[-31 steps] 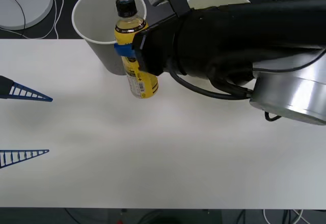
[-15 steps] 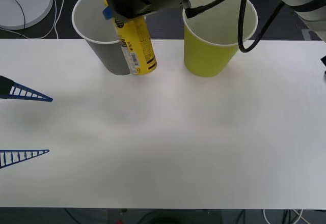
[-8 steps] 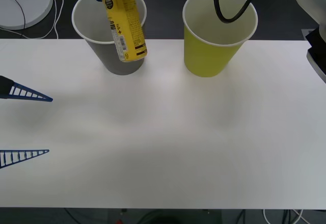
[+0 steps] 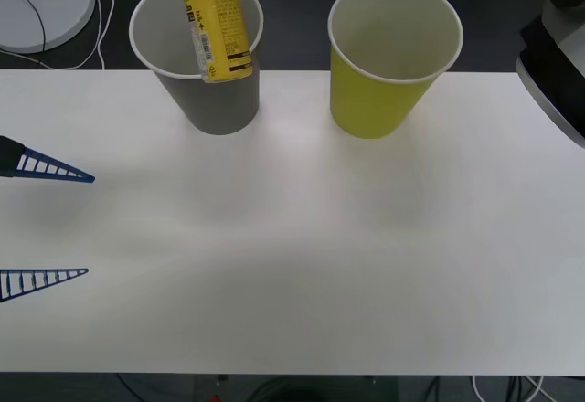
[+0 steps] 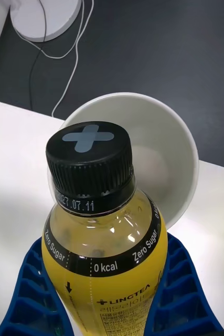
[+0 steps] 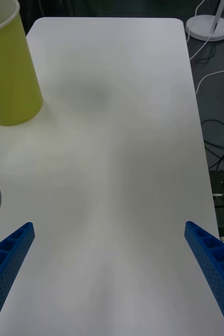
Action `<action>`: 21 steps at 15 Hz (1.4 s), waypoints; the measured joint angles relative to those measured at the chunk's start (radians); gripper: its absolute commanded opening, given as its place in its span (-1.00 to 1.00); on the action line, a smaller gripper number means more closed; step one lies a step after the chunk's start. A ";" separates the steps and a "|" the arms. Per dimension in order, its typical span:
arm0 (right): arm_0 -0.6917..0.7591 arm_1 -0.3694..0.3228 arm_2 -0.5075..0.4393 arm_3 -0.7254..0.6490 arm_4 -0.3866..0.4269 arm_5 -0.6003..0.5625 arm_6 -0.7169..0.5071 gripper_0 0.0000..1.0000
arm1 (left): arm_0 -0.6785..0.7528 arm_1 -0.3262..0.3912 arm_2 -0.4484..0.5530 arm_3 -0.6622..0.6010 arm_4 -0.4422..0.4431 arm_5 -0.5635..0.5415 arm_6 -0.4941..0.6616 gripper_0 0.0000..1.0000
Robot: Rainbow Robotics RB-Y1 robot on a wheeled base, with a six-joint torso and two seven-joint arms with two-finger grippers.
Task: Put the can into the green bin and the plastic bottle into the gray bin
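The right pincer (image 5: 109, 310) grips the plastic bottle (image 4: 212, 20) above the gray bin (image 4: 218, 100); the left pincer (image 6: 112, 262) idles wide.

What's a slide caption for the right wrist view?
Right hand holds the plastic bottle above the gray bin.

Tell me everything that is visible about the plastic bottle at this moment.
The plastic bottle is small, of clear plastic holding yellow liquid, with a ribbed black screw cap bearing a gray cross and a yellow label with a barcode and "0 kcal" text. It is closed and looks full. The right end effector grips its body between blue ribbed fingers. In the front view the plastic bottle hangs nearly upright, slightly tilted, off the table, over the near rim of the gray bin, not yet inside.
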 measured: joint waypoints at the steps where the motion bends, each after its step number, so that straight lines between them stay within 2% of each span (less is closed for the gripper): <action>1: -0.018 0.012 0.002 0.035 0.000 -0.003 -0.002 -1.00 | 0.000 0.000 0.000 0.000 0.000 0.000 0.000 1.00; 9: -0.100 0.120 0.022 0.256 0.081 -0.096 -0.014 -1.00 | 0.000 0.000 0.000 0.000 0.000 0.000 0.000 1.00; 13: -0.135 0.162 0.042 0.350 0.095 -0.149 -0.016 -1.00 | 0.000 0.000 0.000 0.000 0.000 0.000 0.000 1.00; 21: -0.159 0.204 0.078 0.415 0.129 -0.222 -0.037 -1.00 | 0.000 0.000 0.000 0.000 0.000 0.000 0.000 1.00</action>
